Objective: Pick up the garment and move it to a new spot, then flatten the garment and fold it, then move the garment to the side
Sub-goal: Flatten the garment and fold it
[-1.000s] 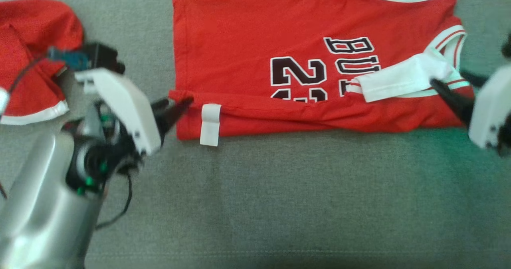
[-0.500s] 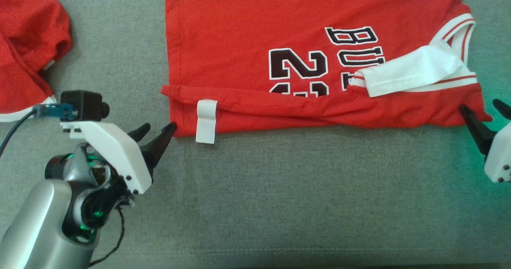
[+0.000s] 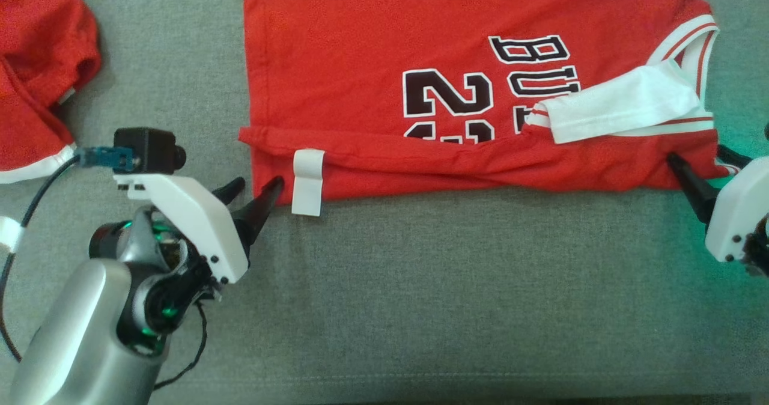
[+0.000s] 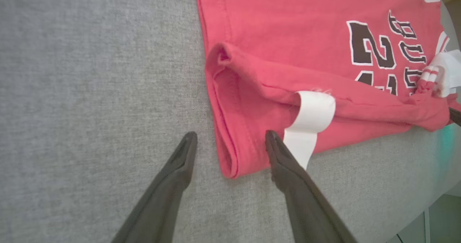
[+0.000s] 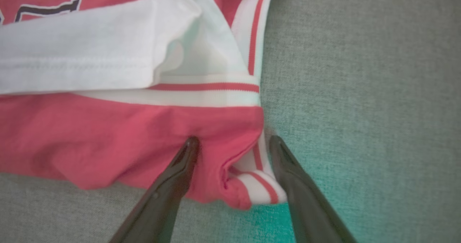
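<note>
Garment (image 3: 372, 62) lies spread on the grey cloth surface (image 3: 420, 285), its near long edge already folded over once into a strip; further folds and the move aside look left to do. At that near edge the left gripper (image 3: 258, 182) stands wide open, straddling the hem corner beside a white tag (image 3: 307, 179) and holding nothing. The right gripper (image 3: 697, 154) is likewise spread around the armhole corner, not yet closed. Beyond, the white sleeve (image 3: 613, 104) lies flat

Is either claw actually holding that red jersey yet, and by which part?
Nothing is held. The left claw and right claw stand open, each straddling a near corner of the jersey.
</note>
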Tool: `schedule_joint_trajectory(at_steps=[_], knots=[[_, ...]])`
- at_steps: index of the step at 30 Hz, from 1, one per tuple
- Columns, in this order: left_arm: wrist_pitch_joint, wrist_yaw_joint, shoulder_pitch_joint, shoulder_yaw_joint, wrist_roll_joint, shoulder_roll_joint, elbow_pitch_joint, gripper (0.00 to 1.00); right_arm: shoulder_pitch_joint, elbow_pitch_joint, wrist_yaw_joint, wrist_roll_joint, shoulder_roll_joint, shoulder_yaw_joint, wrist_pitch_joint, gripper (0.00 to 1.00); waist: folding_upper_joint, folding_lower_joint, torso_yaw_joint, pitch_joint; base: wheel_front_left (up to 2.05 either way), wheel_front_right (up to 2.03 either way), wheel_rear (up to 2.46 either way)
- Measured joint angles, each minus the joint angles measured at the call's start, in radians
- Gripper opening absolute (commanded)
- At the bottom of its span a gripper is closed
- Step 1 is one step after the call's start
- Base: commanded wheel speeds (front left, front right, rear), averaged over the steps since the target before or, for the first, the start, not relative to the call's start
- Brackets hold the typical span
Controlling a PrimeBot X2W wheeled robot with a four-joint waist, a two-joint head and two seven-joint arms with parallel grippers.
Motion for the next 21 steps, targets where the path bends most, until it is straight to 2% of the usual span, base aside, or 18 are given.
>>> schedule_joint_trajectory(at_steps=[12,13,14,15,16,17,21], knots=[[0.012,-0.008,-0.009,-0.018,0.003,0.009,0.021,1.0,-0.018,0.005,0.0,0.0,-0.002,0.019,0.012,1.0,0.0,0.0,-0.013,0.008,0.0,0.0,0.0],[0.012,-0.008,-0.013,-0.019,0.003,0.008,0.025,0.83,-0.018,0.005,0.0,0.002,-0.002,0.023,0.014,1.0,0.0,0.0,-0.014,0.009,0.0,0.0,0.0],[0.011,-0.009,-0.02,-0.021,0.003,0.008,0.031,0.44,-0.019,0.005,0.0,0.006,-0.002,0.025,0.019,0.93,0.0,0.0,-0.015,0.009,0.0,0.0,0.0],[0.011,-0.011,-0.026,-0.024,0.003,0.007,0.04,0.07,-0.02,0.005,0.0,0.011,-0.003,0.029,0.022,0.47,0.0,0.0,-0.016,0.009,0.0,0.0,0.0],[0.01,-0.015,-0.03,-0.024,0.003,0.006,0.049,0.0,-0.021,0.005,0.0,0.014,-0.006,0.035,0.022,0.05,0.0,0.0,-0.017,0.008,0.0,0.0,0.0],[0.01,-0.019,-0.033,-0.026,0.003,0.006,0.059,0.0,-0.022,0.006,0.0,0.021,-0.006,0.042,0.022,0.0,0.0,0.0,-0.019,0.006,0.0,0.0,0.0],[0.01,-0.037,-0.037,-0.026,-0.004,0.004,0.075,0.0,-0.021,0.009,0.0,0.068,-0.005,0.053,0.034,0.0,0.0,0.0,-0.024,-0.01,0.0,0.0,0.0]])
